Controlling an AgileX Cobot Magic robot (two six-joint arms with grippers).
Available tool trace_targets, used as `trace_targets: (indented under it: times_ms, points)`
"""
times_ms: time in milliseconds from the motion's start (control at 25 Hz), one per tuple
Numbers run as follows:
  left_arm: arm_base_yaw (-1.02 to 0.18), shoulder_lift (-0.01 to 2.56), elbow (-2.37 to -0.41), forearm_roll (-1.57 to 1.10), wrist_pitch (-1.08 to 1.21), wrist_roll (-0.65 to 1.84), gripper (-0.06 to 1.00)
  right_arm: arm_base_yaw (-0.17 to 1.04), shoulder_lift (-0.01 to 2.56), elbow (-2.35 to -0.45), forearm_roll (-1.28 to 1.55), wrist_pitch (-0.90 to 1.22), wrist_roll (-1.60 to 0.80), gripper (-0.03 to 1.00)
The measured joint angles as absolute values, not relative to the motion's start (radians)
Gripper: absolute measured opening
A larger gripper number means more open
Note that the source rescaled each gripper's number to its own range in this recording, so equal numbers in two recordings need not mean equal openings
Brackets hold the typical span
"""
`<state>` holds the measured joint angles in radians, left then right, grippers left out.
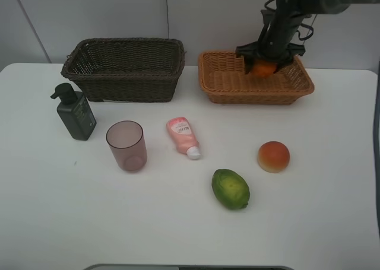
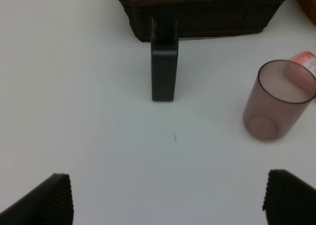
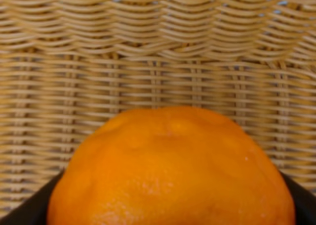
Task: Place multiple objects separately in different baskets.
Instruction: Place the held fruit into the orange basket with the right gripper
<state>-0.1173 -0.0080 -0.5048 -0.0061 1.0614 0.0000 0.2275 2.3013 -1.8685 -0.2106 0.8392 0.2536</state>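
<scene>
My right gripper (image 1: 263,67) is shut on the orange (image 1: 263,68) and holds it just over the light tan basket (image 1: 219,80) at the back right. The right wrist view is filled by the orange (image 3: 170,170) with the tan basket's weave (image 3: 148,62) behind it. My left gripper (image 2: 168,198) is open with nothing between its fingers; it is out of the high view. Ahead of it stand the dark green pump bottle (image 2: 164,69), the mauve cup (image 2: 276,104) and the dark brown basket (image 2: 207,12).
On the table lie the pump bottle (image 1: 75,113), the cup (image 1: 126,146), the pink tube (image 1: 183,136), the green bumpy fruit (image 1: 230,189) and the peach-like fruit (image 1: 274,156). The dark brown basket (image 1: 124,71) stands at the back left.
</scene>
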Motion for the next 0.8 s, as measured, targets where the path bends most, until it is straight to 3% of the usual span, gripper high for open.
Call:
trace_targets:
  times_ms: [400, 440, 520, 600, 800]
  points:
    - [-0.117, -0.008, -0.505, -0.006, 1.061, 0.0, 0.99, 0.228, 2.336, -1.869, -0.192, 0.791, 0.254, 0.39]
    - [-0.117, -0.008, -0.505, -0.006, 1.061, 0.0, 0.99, 0.228, 2.336, -1.869, -0.192, 0.786, 0.254, 0.43]
    - [-0.117, -0.008, -0.505, -0.006, 1.061, 0.0, 0.99, 0.228, 2.336, -1.869, -0.191, 0.787, 0.254, 0.7]
    - [-0.117, -0.008, -0.505, -0.006, 1.061, 0.0, 0.99, 0.228, 2.335, -1.869, -0.191, 0.789, 0.252, 0.89]
    - [-0.117, -0.008, -0.505, -0.006, 1.061, 0.0, 0.99, 0.228, 2.307, -1.869, -0.189, 0.804, 0.251, 1.0]
